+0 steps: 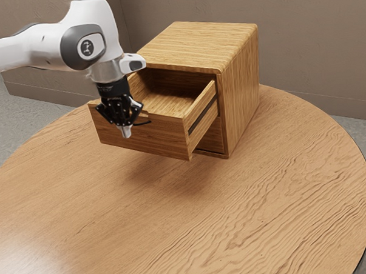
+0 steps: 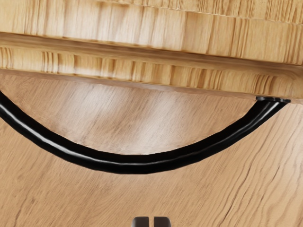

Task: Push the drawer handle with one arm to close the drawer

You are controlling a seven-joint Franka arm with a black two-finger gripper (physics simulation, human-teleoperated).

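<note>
My gripper (image 1: 126, 133) points down just outside the front of the wooden drawer (image 1: 162, 140), its fingertips together with nothing between them. The upper drawer stands well out of its cabinet (image 1: 240, 89). Part of the dark handle (image 1: 145, 122) shows beside the gripper; the rest is hidden behind it. In the wrist view the black handle (image 2: 137, 164) curves out from the drawer front (image 2: 142, 68). The tips of the gripper (image 2: 151, 222) sit close together on the outer side of that curve, with a space between them and the bar.
The cabinet stands toward the back of a round wooden table (image 1: 174, 222). Below the open drawer a lower front (image 1: 208, 136) sits flush in the cabinet. A wall (image 1: 313, 46) rises behind the table.
</note>
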